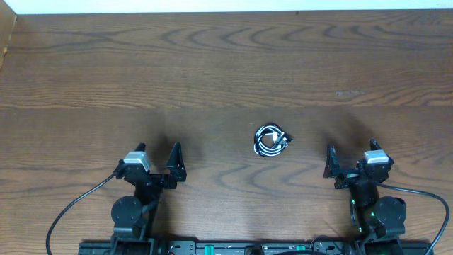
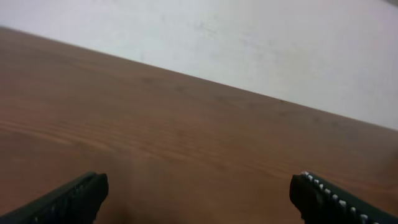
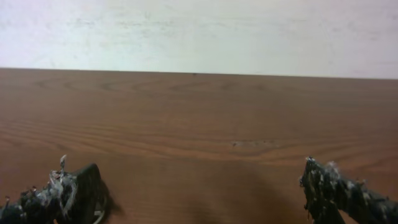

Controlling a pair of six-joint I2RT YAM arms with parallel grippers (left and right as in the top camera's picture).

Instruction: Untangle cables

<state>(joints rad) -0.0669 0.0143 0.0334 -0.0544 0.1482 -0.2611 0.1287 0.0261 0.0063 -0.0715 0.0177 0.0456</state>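
Overhead camera hangs high, looking straight down on the table (image 1: 226,64). The near edge runs along the bottom of the frame, and a sliver of pale wall (image 1: 212,6) lines the far edge up top. Left wrist camera rides low, close to the wood, right behind the left gripper (image 2: 199,196). It faces the far wall and is rolled, so the table's far edge slopes down to the right. Right wrist camera sits just as low behind the right gripper (image 3: 199,190), facing far too, horizon level. Both wrist views share far tabletop and wall. A faint scuff (image 1: 348,93) shows overhead and from the right wrist.
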